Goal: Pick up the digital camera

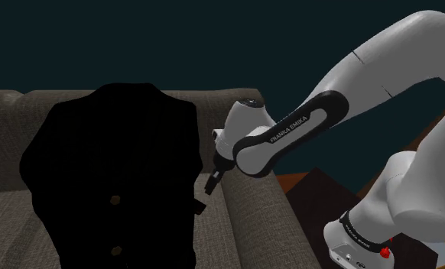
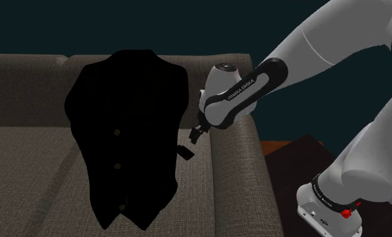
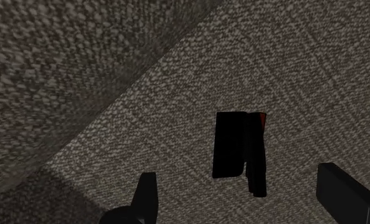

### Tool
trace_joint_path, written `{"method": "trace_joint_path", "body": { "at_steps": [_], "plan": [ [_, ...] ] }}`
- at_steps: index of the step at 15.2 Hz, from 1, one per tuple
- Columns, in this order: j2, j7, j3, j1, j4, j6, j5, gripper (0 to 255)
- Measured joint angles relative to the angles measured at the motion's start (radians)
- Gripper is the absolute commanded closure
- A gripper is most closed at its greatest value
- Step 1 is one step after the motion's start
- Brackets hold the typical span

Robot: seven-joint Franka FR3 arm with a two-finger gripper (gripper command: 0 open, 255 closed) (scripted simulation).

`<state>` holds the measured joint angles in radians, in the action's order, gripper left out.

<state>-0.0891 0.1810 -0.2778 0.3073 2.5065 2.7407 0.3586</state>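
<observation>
Gripper [image 3: 238, 173] fingers apart, clasping nothing, hovering over black digital camera [image 3: 231, 145]. Camera lies on sofa [image 3: 101, 70] seat, just beside black vest [image 2: 127, 134], on the second exterior view's right.

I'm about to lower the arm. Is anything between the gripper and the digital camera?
Nothing visible. The open gripper hangs just above the black camera on the sofa seat, with only air between. The black garment lies close beside the camera, not over it.
</observation>
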Motion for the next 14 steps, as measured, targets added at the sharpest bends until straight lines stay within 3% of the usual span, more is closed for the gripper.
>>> {"method": "trace_joint_path", "body": {
  "at_steps": [7, 14],
  "plan": [
    [-0.242, -0.033, 0.003, 0.060, -0.135, 0.127, -0.057, 0],
    [-0.338, -0.019, -0.005, 0.068, -0.147, 0.210, -0.054, 0]
  ]
}}
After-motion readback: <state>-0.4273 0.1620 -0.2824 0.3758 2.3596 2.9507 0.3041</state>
